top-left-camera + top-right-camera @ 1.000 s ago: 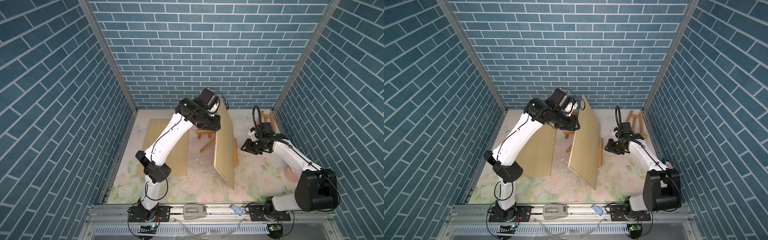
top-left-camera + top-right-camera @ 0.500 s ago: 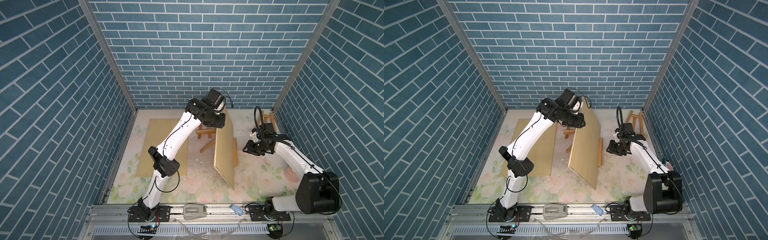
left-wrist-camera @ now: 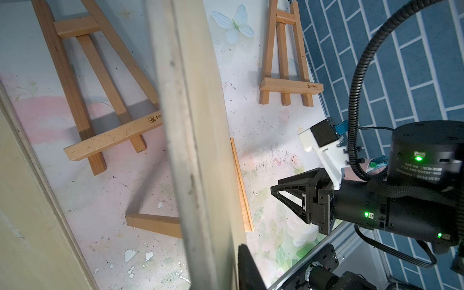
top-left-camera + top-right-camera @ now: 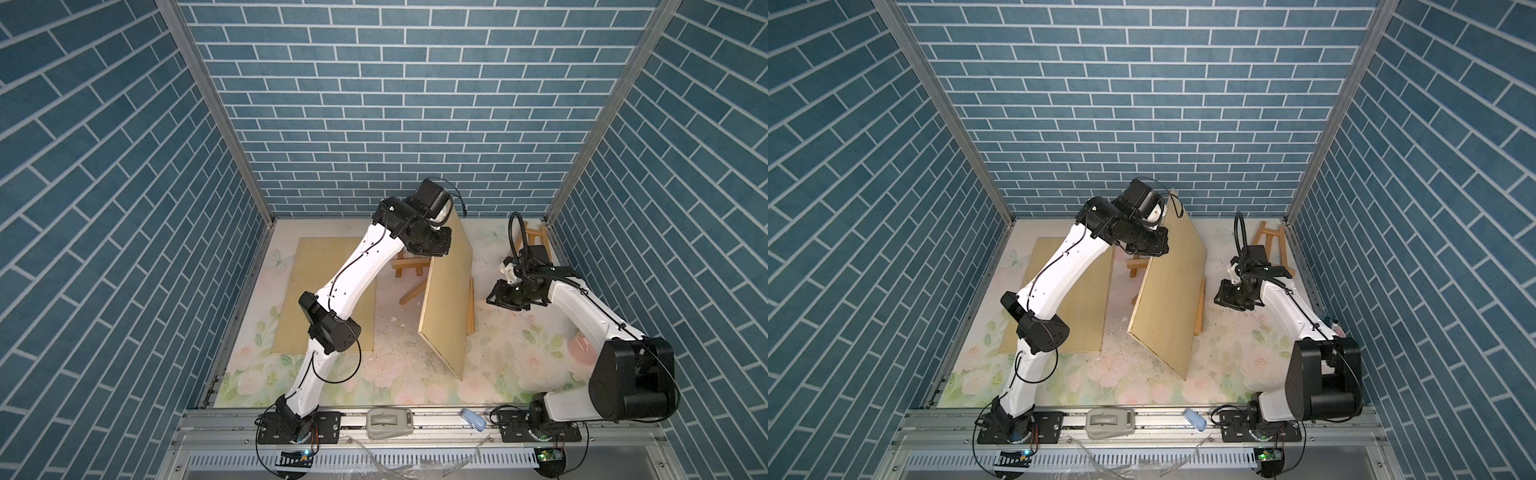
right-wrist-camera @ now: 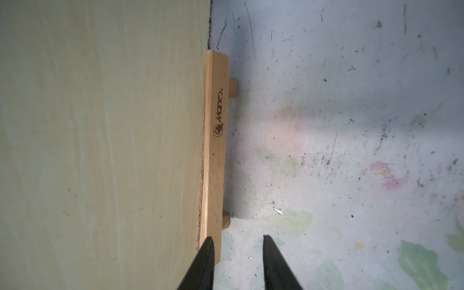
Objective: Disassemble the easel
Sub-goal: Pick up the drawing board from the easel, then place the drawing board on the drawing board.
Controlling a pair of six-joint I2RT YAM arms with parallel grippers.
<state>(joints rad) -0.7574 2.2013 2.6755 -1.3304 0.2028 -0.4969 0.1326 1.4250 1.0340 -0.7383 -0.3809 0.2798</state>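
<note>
A pale wooden board (image 4: pixel 446 299) (image 4: pixel 1169 299) leans on the easel. The easel's ledge (image 4: pixel 471 307) (image 5: pixel 216 150) shows along the board's lower edge, and its rear leg (image 4: pixel 413 293) (image 3: pixel 153 223) pokes out behind. My left gripper (image 4: pixel 432 249) (image 4: pixel 1152 249) (image 3: pixel 231 253) is shut on the board's top edge (image 3: pixel 190 125); only one finger (image 3: pixel 247 266) shows. My right gripper (image 4: pixel 496 295) (image 4: pixel 1223 297) (image 5: pixel 238 241) hangs open low over the mat, to the right of the ledge. Nothing lies between its fingers.
A second board (image 4: pixel 299 291) (image 4: pixel 1088 316) lies flat on the mat at the left. One spare easel (image 4: pixel 409 266) (image 3: pixel 100 100) lies behind the leaning board. Another easel (image 4: pixel 536 237) (image 4: pixel 1273 241) (image 3: pixel 283 62) rests by the back right wall. Paint chips dot the mat.
My left arm swung right to the board's top edge and its jaws closed on it. The right arm has hardly moved and stays open.
</note>
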